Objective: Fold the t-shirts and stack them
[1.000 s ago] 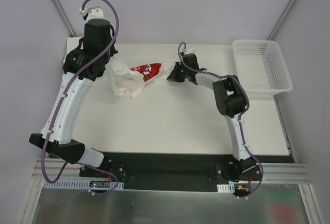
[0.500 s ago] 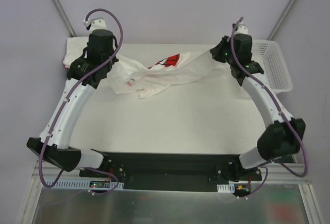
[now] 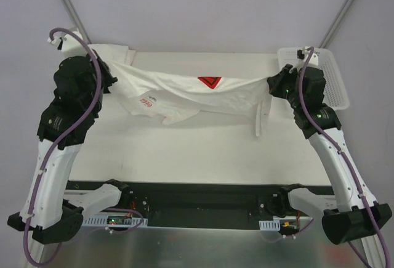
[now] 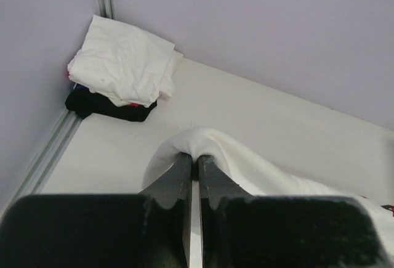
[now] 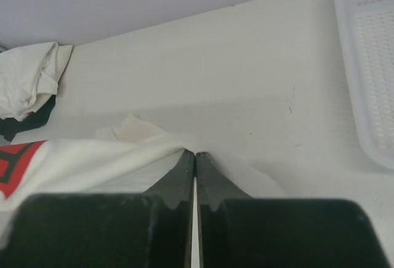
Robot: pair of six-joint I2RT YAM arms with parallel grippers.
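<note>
Left gripper (image 4: 194, 160): clenched on a bunched edge of the white t-shirt (image 3: 197, 94), with the cloth arching up over the closed fingertips; it sits at the far left of the table (image 3: 197, 151).
Right gripper (image 5: 194, 157): clenched on the opposite edge of the same shirt, fingers pressed together with cloth pinched between them; it sits at the far right, just beside the basket (image 3: 311, 86).
White t-shirt: drawn out in a long band between the two grippers across the far half of the table, sagging in the middle. Whether its lowest folds touch the surface cannot be told.
Red triangle print (image 3: 210, 82): faces up near the middle of the stretched shirt.
Sleeve (image 3: 261, 119): hangs down loose, close to the right gripper.
Stack of shirts (image 4: 123, 64): folded white cloth in the far left corner, lying on a black shirt (image 4: 108, 106) with a sliver of red between them, well apart from the held shirt.
Basket: white plastic mesh, at the far right edge of the table.
</note>
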